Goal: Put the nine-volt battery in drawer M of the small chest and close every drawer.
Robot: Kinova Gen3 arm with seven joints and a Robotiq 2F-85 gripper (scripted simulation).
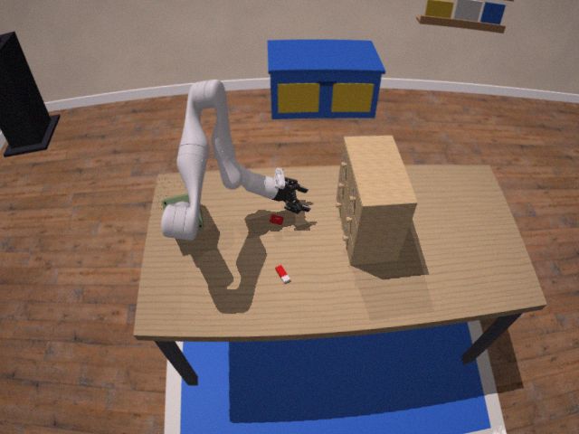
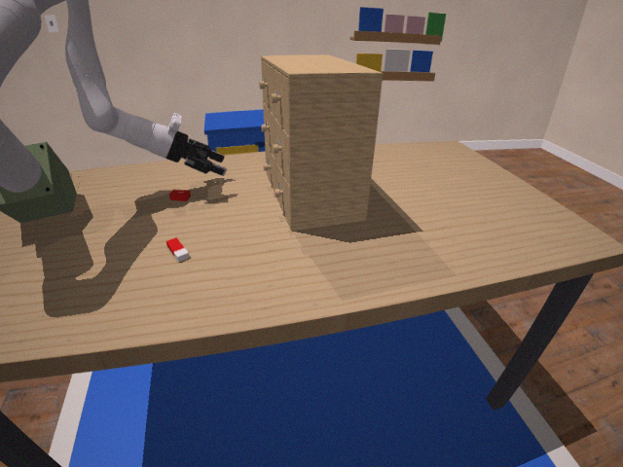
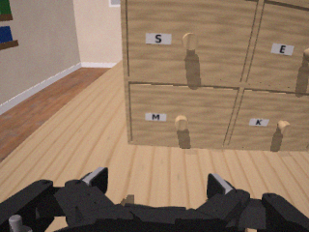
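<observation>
The wooden chest [image 1: 381, 173] [image 2: 332, 145] stands upright, its drawer fronts facing the arm. The drawer marked M [image 3: 208, 123] is at the lower left in the wrist view, flush with its neighbours, with a round knob [image 3: 181, 121]. A short red block [image 1: 276, 219] [image 2: 179, 195], which looks like the nine-volt battery, lies on the table; its details are too small to be sure. My gripper [image 1: 306, 199] [image 2: 223, 164] [image 3: 156, 182] is open and empty. It is above the table, between the red block and the chest, fingers pointing towards the drawer fronts and not touching them.
A red and white block [image 1: 281, 271] [image 2: 175, 246] lies on the table [image 1: 322, 303] [image 2: 241, 296], nearer the front edge than the short red block. Drawers S [image 3: 219, 58], E [image 3: 277, 68] and K [image 3: 256, 137] look closed. The arm's green base [image 2: 57, 175] is at the table's left.
</observation>
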